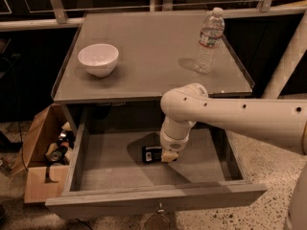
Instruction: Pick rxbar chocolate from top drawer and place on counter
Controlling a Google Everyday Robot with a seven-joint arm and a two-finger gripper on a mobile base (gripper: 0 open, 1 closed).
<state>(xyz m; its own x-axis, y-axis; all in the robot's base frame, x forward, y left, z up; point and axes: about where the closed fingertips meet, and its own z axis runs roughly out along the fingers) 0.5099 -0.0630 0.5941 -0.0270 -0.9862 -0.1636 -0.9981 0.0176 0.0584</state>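
Gripper: the gripper is lowered inside the open top drawer, close to the drawer floor, at the end of a thick cream arm that enters from the picture's right.
Grip state: closed; the bar is clasped.
Rxbar chocolate: the rxbar chocolate is held between the gripper's fingers, sticking out mostly to picture-left.
Bar's look: a small, flat, dark-wrapped rectangle with a pale label patch on its face; its end nearest the gripper is covered by the tool.
Top drawer: pulled fully out beneath the gripper, grey, shallow, with low side walls and a small pull knob on the front panel, below and in front of the gripper.
Counter: the counter spreads above and behind the gripper, a flat grey top with thin raised side rims.
On the counter: a white bowl sits well up and to the picture-left of the gripper; a clear water bottle stands upright up and to its picture-right.
Floor: a cardboard box holding assorted items sits outside the drawer wall, far to the gripper's picture-left.
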